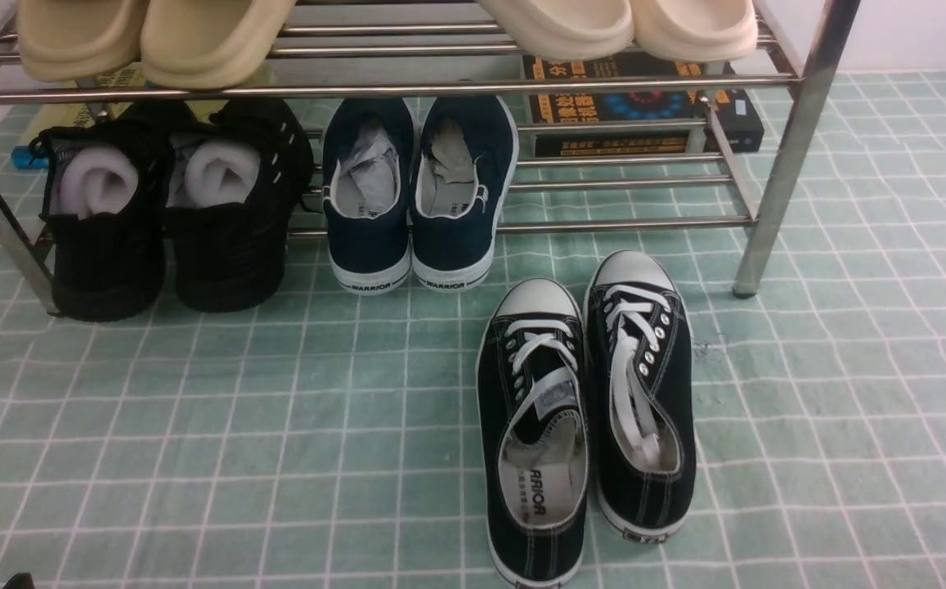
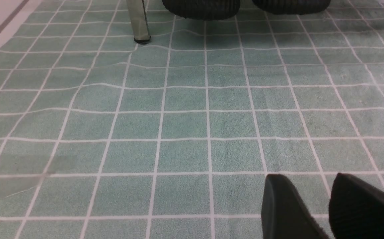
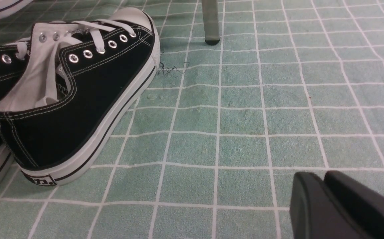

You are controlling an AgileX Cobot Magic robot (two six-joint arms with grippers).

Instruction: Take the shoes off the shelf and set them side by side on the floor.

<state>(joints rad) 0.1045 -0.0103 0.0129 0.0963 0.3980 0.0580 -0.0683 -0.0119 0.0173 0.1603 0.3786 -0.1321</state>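
Both shoes stand side by side on the pale green gridded floor (image 1: 276,409), toes toward the shelf (image 1: 374,88): the left shoe (image 1: 534,433) and the right shoe (image 1: 640,393), black canvas with white laces and toe caps. In the right wrist view the nearer shoe (image 3: 79,99) stands apart from my right gripper (image 3: 316,174), whose fingers lie together with nothing between them. My left gripper (image 2: 308,177) hovers over bare floor, fingers apart and empty. Neither gripper touches a shoe.
A navy pair (image 1: 419,196) and a black knit pair (image 1: 170,213) sit on the shelf's lower tier, heels outward. Beige slippers (image 1: 154,41) lie on the upper tier. A dark box (image 1: 644,106) lies behind. A chrome leg (image 1: 791,147) stands just right of the shoes.
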